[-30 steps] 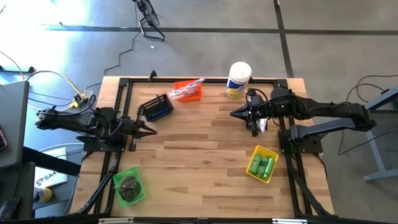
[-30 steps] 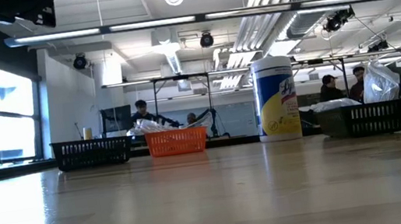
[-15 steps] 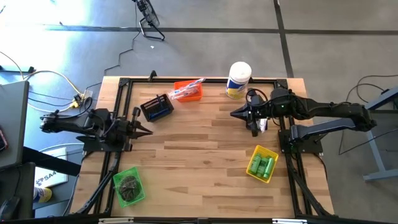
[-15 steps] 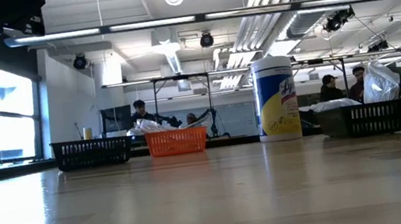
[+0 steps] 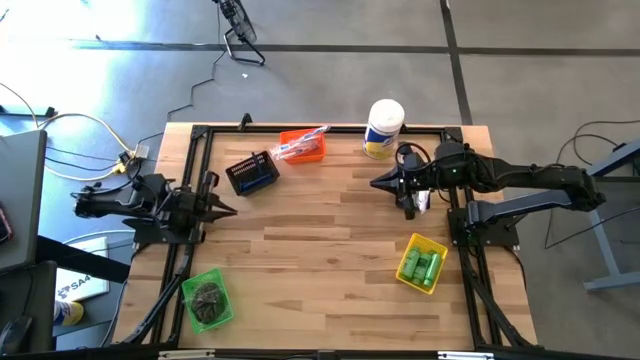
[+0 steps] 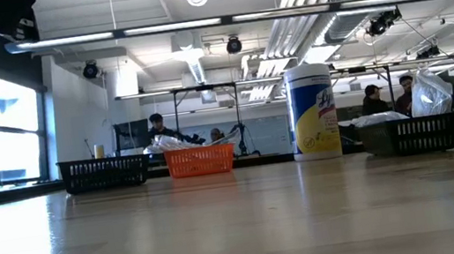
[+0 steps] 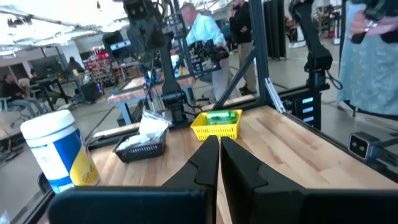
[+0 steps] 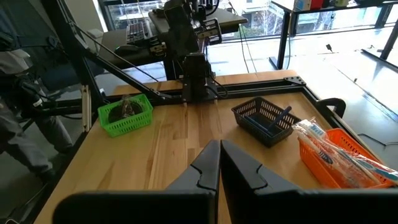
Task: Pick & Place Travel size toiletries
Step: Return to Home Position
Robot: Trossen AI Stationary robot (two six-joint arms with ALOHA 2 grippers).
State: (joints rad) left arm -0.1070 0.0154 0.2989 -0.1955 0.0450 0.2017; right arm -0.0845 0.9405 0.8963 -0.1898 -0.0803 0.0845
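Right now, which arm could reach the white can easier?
The right. The right gripper, shut, is near the can. The left gripper, also shut, sits over at the left side, much farther from it.

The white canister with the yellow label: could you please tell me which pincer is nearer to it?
Right. The right pincer hangs close beside the canister; the left pincer is far across, on the opposite side.

Wooden table (image 5: 320, 232) with bins (image 5: 251, 174), canister (image 5: 384, 128)
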